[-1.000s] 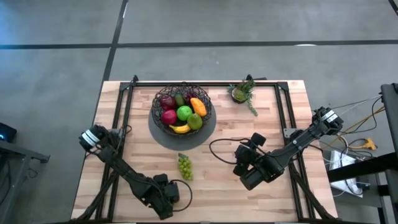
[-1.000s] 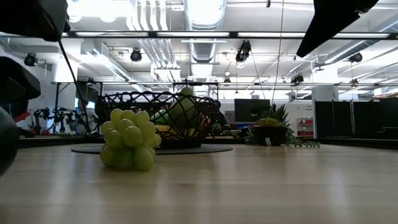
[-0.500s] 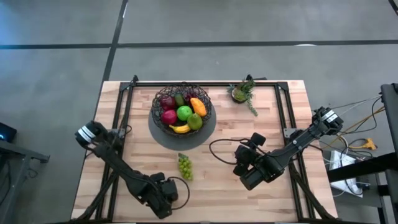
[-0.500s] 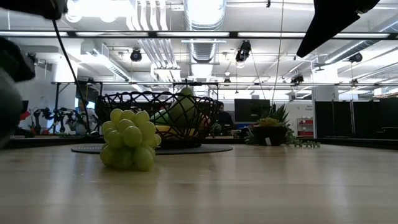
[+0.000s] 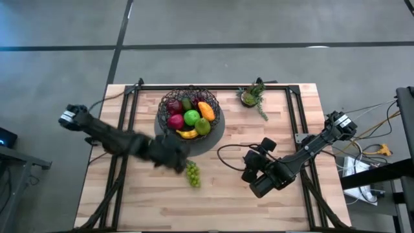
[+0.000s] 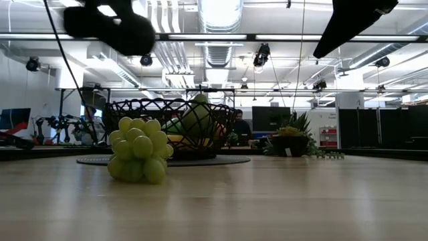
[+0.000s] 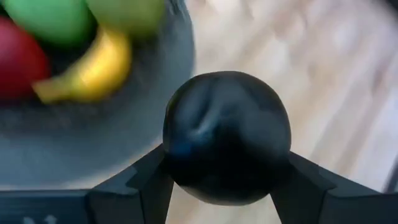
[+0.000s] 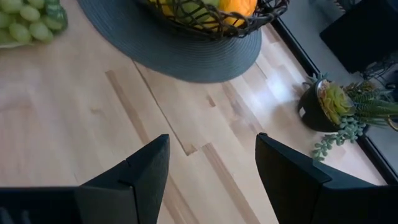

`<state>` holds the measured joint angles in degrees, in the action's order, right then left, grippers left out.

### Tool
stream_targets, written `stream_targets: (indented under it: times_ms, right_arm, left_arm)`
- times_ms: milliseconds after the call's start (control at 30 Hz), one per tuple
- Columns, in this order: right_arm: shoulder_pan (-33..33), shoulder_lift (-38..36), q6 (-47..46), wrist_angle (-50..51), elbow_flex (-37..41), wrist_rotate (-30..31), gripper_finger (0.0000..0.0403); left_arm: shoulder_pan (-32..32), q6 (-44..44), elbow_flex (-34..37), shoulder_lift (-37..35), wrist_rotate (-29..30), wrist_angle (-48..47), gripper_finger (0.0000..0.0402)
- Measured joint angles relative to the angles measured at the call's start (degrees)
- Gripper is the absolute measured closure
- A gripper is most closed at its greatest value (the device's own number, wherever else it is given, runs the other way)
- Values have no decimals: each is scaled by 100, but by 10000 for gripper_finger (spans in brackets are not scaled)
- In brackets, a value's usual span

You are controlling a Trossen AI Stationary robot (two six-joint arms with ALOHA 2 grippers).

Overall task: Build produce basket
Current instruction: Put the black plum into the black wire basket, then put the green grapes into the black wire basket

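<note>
The left end effector hung over the tabletop just beside the grey mat, fingers clamped on a dark, rounded avocado with a smooth, faintly dimpled skin. That smooth, bulging shape could squirt out of the two flat fingers if the arm swung hard, and it would likely roll away across the planks. Coming in low was the other danger: the fruit could catch the wire rim of the basket and shove the whole bowl across its mat.

The basket itself, an open dark mesh bowl, sat on that flat round mat toward the far side of the tabletop, already heaped with a red apple, a green apple, a glossy yellow banana and an orange fruit. With the pile that full, another piece dropped on top could tumble off.

Green grapes, a knobbly cluster, lay on the bare wood near the mat, close under the left arm's path.

Further right, the right end effector waited above the wood with its fingers apart, holding nothing.
</note>
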<state>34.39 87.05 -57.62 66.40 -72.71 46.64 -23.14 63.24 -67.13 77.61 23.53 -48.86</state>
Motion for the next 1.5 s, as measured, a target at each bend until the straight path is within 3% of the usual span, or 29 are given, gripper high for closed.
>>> stream_targets:
  times_ms: [100, 267, 467, 800, 1067, 1233, 1500]
  right_arm:
    - [0, 0, -26, -114, 0, 59, 182]
    - [9, 0, -91, -141, 0, 99, 182]
    - [24, 0, -206, -161, 0, 97, 182]
    - [24, 0, -243, -206, 0, 97, 182]
    - [24, 0, -231, -224, 0, 99, 182]
    - [24, 0, -224, -231, 0, 97, 182]
    - [24, 0, -237, -246, 0, 97, 182]
  left_arm:
    - [963, -823, 0, -160, -157, 263, 197]
    - [2405, -1859, 21, -32, -1164, 513, 197]
    - [3214, -2312, 87, 407, -1643, 468, 197]
    - [3330, -2330, 87, 1016, -1849, 74, 187]
    - [3397, -2419, 82, 1205, -1873, -64, 108]
    - [3454, -2474, 42, 1016, -1873, -156, 77]
    - [2997, -2218, -44, 153, -1864, -104, 75]
